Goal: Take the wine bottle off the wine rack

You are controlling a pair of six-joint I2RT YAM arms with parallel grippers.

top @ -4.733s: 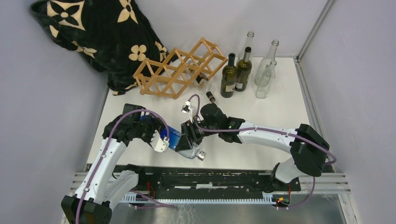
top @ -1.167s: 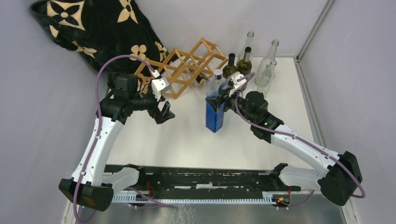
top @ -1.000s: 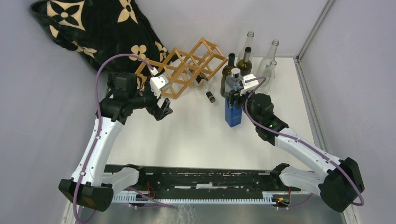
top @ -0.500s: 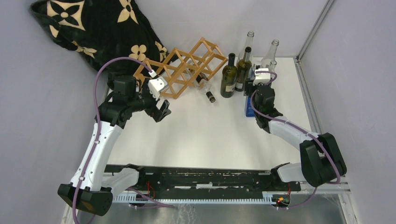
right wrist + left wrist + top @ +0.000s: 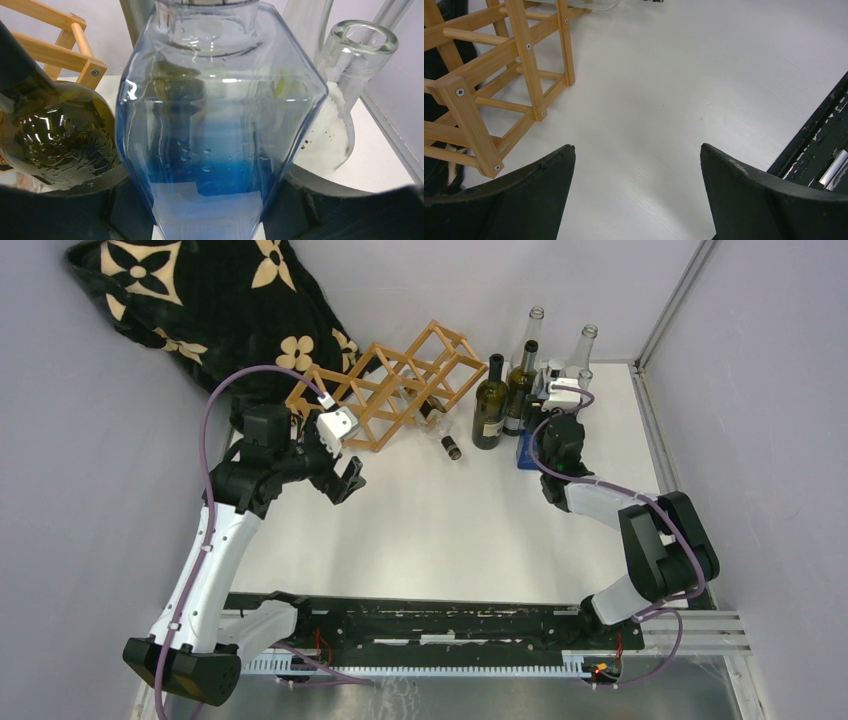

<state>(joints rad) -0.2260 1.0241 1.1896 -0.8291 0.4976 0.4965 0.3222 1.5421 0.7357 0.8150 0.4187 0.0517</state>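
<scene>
Right pincer [image 5: 207, 212] pinches blue bottle [image 5: 220, 125] by its faceted body; glass, likely slick, breakable, hefty. Left pincer [image 5: 636, 192] spread, empty, wine rack [image 5: 524, 50] beside it.

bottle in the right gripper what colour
The bottle is clear, turning blue lower down; best in the right wrist view.

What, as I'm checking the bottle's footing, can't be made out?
- Blue-tinted square glass bottle: base cut off by right wrist view's bottom edge; overhead, right tool covers most of it.
- Clear glass bottle in light wooden lattice rack: body mostly hidden by sticks, overhead.
</scene>
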